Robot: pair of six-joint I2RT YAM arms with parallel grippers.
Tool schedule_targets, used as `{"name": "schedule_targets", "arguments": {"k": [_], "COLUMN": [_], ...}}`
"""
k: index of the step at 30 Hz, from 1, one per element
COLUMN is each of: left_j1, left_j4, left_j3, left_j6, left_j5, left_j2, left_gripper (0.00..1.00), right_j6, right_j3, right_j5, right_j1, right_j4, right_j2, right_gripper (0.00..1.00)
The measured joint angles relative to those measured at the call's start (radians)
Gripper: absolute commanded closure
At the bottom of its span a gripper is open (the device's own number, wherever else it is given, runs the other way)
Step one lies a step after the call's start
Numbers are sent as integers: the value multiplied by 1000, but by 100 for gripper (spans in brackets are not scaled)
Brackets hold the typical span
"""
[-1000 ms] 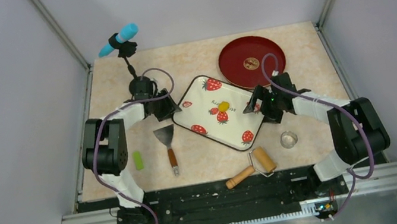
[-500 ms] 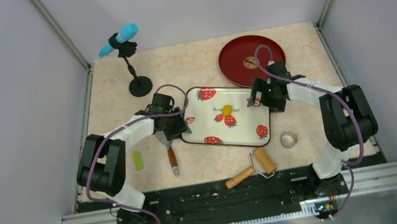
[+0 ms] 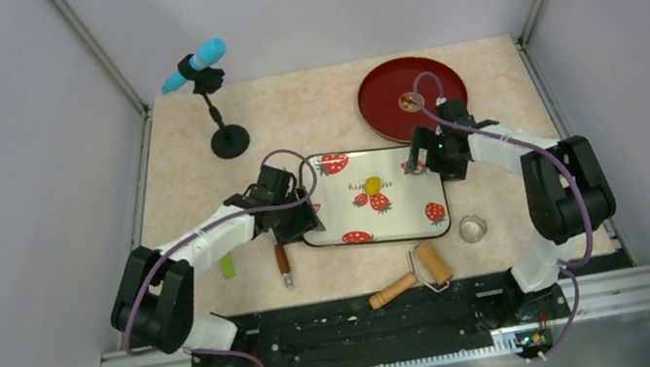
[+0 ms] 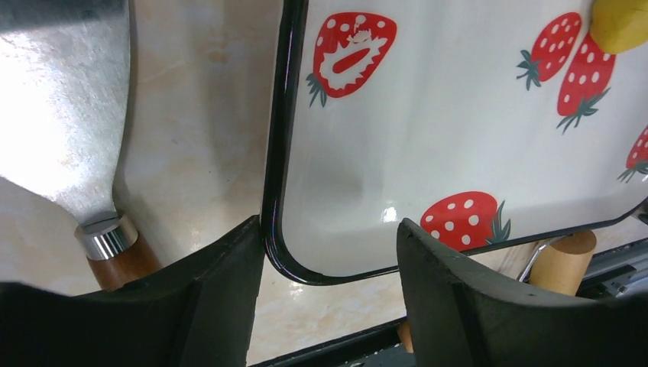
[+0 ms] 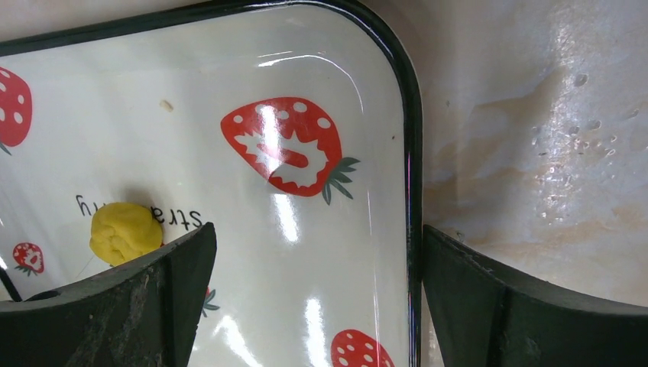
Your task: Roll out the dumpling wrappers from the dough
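Observation:
The dough [image 3: 371,184] is a small yellow lump near the middle of the strawberry-print tray [image 3: 405,215]. It also shows in the right wrist view [image 5: 124,232] and at the top right of the left wrist view [image 4: 620,23]. No flat wrapper disc is in view. My left gripper [image 3: 301,224] is open, its jaws straddling the tray's near-left corner [image 4: 284,252], the left finger [image 4: 221,290] against the rim's outside. My right gripper [image 3: 426,156] is open, straddling the tray's far-right rim [image 5: 413,176], one finger [image 5: 489,298] outside it.
A red plate [image 3: 411,96] lies at the back right. A small metal ring [image 3: 472,227] and a wooden roller [image 3: 418,269] lie near the tray's front right. A spatula [image 3: 280,255] and a green piece [image 3: 226,263] lie left. A microphone stand [image 3: 228,142] stands at the back left.
The tray has turned from a diagonal to square with the table edge. My left gripper has moved right and nearer along it. My right gripper has shifted slightly back and right.

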Motion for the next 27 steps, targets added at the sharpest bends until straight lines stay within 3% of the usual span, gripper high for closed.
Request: {"name": "schedule_targets", "arguments": {"k": [5, 11, 21, 27], "left_j1": [-7, -12, -18, -18], "left_j4": [-37, -118, -142, -151], "left_j3": [18, 89, 273, 402], "left_j6": [4, 25, 29, -29], "left_j5": [-31, -80, -32, 47], "left_j2": [-68, -185, -319, -328], "left_gripper": [18, 12, 11, 15], "right_j6": [-2, -6, 5, 9], "right_j3": [3, -18, -56, -65], "right_j5": [-4, -1, 31, 44], "right_j1": [8, 23, 26, 26], "right_j4": [-16, -50, -85, -91], "right_j2": [0, -37, -247, -267], "right_gripper": [1, 1, 1, 1]}}
